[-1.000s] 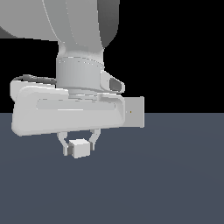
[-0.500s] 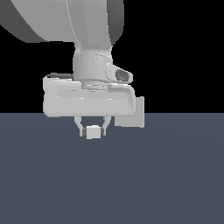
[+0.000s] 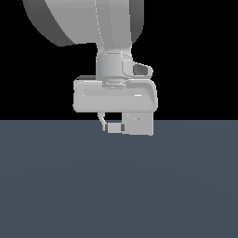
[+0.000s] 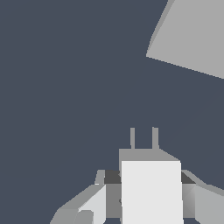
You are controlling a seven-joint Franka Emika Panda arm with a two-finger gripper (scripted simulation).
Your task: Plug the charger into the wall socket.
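Holding the charger [image 4: 151, 192] clamped in the end effector [image 3: 113, 126] above the desk [image 3: 119, 186], just beside the wall socket [image 3: 139, 123]; best squaring both prongs to the plate before pushing in.

White cube charger [image 4: 151, 192], two prongs forward, near upright grey socket [image 4: 192, 35].

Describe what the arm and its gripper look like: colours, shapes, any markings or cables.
The arm is a smooth, glossy light grey, thick and rounded, narrowing to a cylindrical wrist with a small dark oval inset on one side. Below sits a wide, boxy hand housing with rounded corners. The gripper has short, thin grey fingers; in the wrist view their faces are angular, with darker inner parts. No cables or lettering show.
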